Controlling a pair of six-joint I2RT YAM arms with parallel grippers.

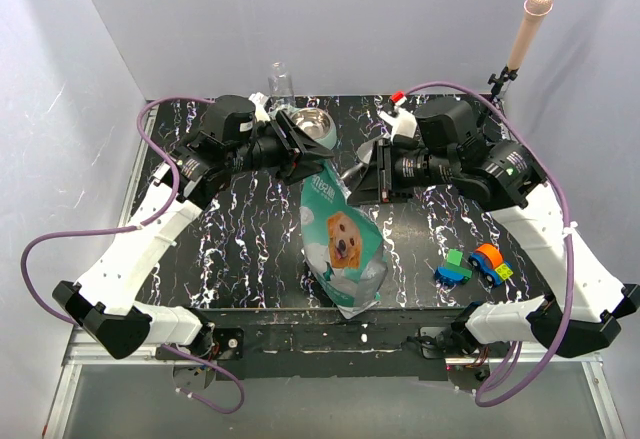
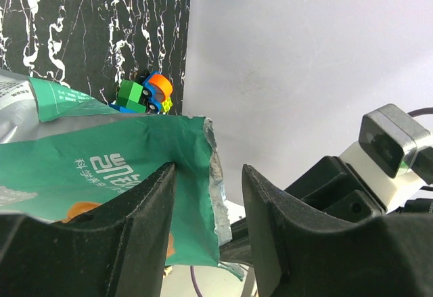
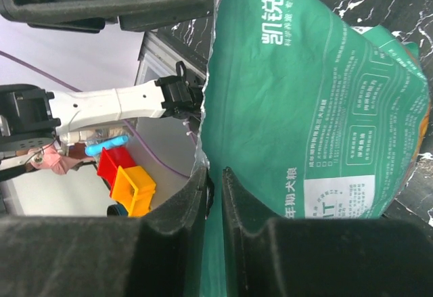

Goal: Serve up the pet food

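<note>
while the right claw (image 3: 214, 175) pinches the torn top edge of the bag (image 1: 343, 244) between almost shut fingers, the left claw (image 2: 208, 172) stands open. the other lip of the same mouth lies against one of its fingers, with a clear gap to the other finger. i judge that the two arms mean to spread the mouth wide: one side is held, the other not yet taken.

the bag is upright, with its mouth end held high above the table. the bowl (image 1: 312, 124) sits beyond it at 12 o'clock. no pet food shows anywhere; presumably it is inside the bag. the one cup of the bowl that shows looks like bare steel. toy cars (image 1: 475, 264) sit at 4 o'clock from the bag, well apart.

on the teal back of the bag, large white chinese characters appear to read 凯锐思. the panels of smaller print below are too fine to read. the front shows a golden dog's face.
</note>
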